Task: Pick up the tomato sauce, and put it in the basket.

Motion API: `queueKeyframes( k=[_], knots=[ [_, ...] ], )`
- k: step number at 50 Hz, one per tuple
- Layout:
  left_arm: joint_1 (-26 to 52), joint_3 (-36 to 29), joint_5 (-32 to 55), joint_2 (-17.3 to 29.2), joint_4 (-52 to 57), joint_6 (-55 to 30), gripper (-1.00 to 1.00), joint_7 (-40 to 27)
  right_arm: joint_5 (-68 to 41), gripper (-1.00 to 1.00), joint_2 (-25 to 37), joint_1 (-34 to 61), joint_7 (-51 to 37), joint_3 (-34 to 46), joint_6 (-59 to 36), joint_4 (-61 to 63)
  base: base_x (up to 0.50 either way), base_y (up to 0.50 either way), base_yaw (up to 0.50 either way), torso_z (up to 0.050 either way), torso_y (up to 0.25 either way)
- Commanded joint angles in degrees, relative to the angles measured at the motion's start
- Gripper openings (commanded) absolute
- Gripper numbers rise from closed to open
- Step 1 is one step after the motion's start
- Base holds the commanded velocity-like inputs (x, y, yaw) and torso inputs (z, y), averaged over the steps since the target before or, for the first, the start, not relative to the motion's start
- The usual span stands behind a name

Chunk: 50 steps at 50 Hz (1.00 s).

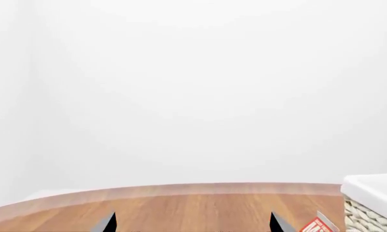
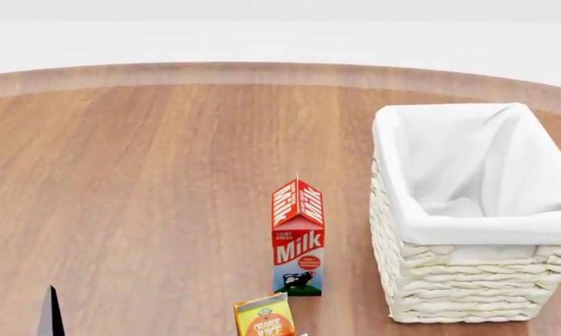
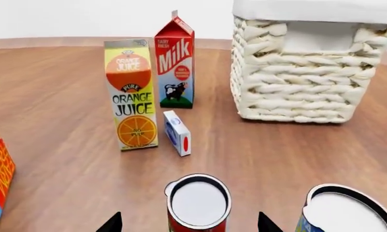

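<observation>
A: Right fingers (image 3: 190,223)?
B: Spread, tomato sauce (image 3: 198,203) upright on tabletop (image 3: 64,159) between tips, not pinched

A: Left fingers (image 1: 193,223)?
B: Spread, empty, basket (image 1: 372,205) off to one side

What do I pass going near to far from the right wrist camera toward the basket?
tomato sauce → small blue-and-white box → orange juice carton → milk carton → basket

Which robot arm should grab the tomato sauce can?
Right. In its wrist view, the open right gripper has the tomato sauce between its fingertips. The left gripper sees mostly wall and table.
</observation>
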<state>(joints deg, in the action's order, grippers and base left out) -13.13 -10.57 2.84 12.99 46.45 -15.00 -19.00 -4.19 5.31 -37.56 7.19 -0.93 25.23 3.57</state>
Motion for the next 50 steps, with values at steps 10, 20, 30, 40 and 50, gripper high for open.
queueKeyframes(
  k=[10, 20, 30, 40, 50],
  knots=[
    [0.27, -0.51, 0.65, 0.88, -0.19, -0.06, 1.0, -0.98, -1.41, 1.0, 1.11, 4.93, -3.38, 0.43, -4.85, -3.95, 0.0, 0.0, 0.0, 0.0, 0.0],
    [0.5, -0.83, 1.06, 1.38, -0.33, -0.09, 1.0, -1.57, -1.44, 1.0, 1.66, 7.95, -4.01, 1.52, -6.81, -5.18, 0.0, 0.0, 0.0, 0.0, 0.0],
    [0.51, -1.35, 1.23, 1.87, -0.31, 0.0, 1.0, -2.1, -1.29, 1.0, 1.98, 9.39, -5.43, 2.5, -11.44, -2.18, 0.0, 0.0, 0.0, 0.0, 0.0],
    [0.63, -1.64, 1.54, 2.29, -0.47, 0.15, 1.0, -2.6, -0.97, 1.0, 2.2, 11.8, -6.16, 3.58, -13.23, -5.24, 0.0, 0.0, 0.0, 0.0, 0.0],
    [0.74, -1.99, 1.89, 2.7, -0.63, 0.23, 1.0, -2.98, -0.22, 1.0, 2.57, 13.57, -7.35, 4.58, -16.95, -6.91, 0.0, 0.0, 0.0, 0.0, 0.0]
  ],
)
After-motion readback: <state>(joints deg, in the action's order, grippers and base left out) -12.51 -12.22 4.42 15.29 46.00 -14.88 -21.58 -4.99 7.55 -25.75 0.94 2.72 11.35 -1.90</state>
